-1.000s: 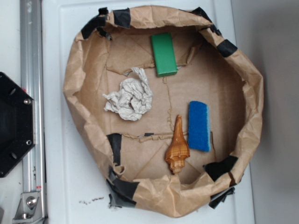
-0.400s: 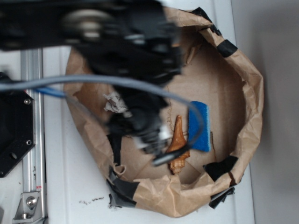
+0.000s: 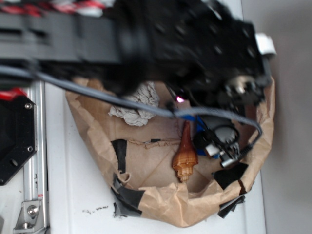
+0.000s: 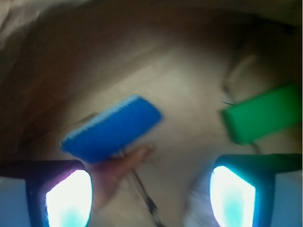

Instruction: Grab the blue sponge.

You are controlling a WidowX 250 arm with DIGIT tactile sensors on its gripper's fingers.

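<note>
Lying flat on the brown paper floor, the blue sponge [image 4: 113,128] sat just beside the tip of the shell [image 4: 116,168]. From above, only a blue scrap [image 3: 199,122] showed under the black arm [image 3: 185,44]. The gripper [image 4: 150,194] hung above with its two fingers [image 4: 64,196] wide apart, holding nothing. The green block [image 4: 262,118] lay off to the side. Crumpled white paper [image 3: 139,105] sat inside the paper bowl [image 3: 165,209].

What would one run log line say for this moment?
gripper: open, empty | flat blue rectangular sponge: ahead, not gripped | brown spiral shell: beside sponge | green rectangular block: apart, on brown paper lining
</note>
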